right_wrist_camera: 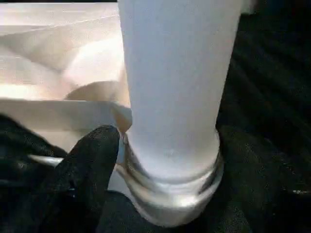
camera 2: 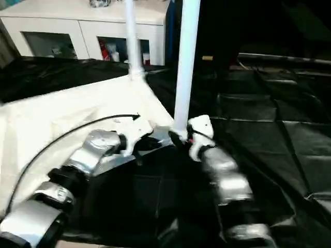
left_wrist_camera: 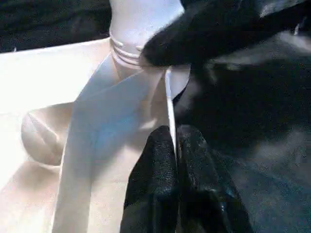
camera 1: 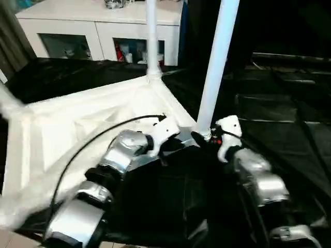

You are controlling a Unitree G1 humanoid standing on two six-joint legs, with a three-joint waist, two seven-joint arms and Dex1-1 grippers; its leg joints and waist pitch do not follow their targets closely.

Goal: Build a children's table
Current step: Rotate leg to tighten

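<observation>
A: We find the tabletop (camera 1: 77,129) upside down on the black cover (camera 1: 289,134), three legs (camera 1: 217,57) upright in corner sockets.

B: Left gripper (left_wrist_camera: 172,145) pinches the rim, likely steadying it. Right gripper (right_wrist_camera: 165,160) straddles the near leg's base, loosely, likely for turning.

A: We read no writing.

The tabletop (camera 1: 77,129) and its legs (camera 1: 214,67) look like smooth white plastic with a soft sheen. Wrinkled, faintly glossy black sheeting covers the bench (camera 1: 289,134). The forearms (camera 1: 121,152) are polished silver metal.
</observation>
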